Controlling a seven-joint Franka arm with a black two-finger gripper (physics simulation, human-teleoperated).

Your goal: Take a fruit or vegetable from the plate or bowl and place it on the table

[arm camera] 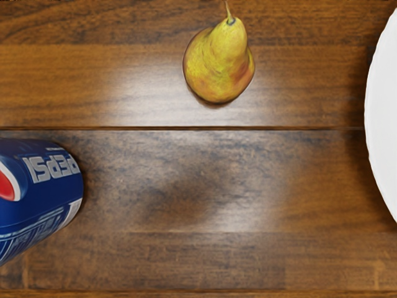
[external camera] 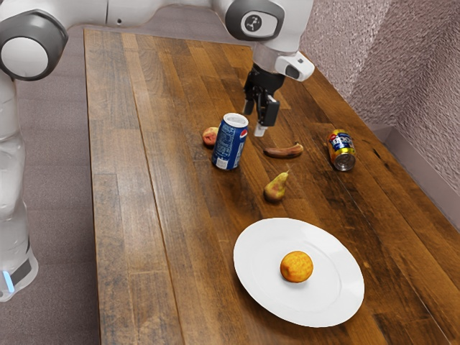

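Tool (external camera: 260, 126) hung over bench (external camera: 136, 215), couldn't tell if wide/narrow; orange (external camera: 296, 267) sat on plate (external camera: 333, 291), prob. as the pick.

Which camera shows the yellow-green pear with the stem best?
The wrist view shows the yellow-green pear best: it looks big there, with its stem and reddish patches plain. The exterior view shows it smaller, on the brown wooden table, between the blue can and the round white plate.
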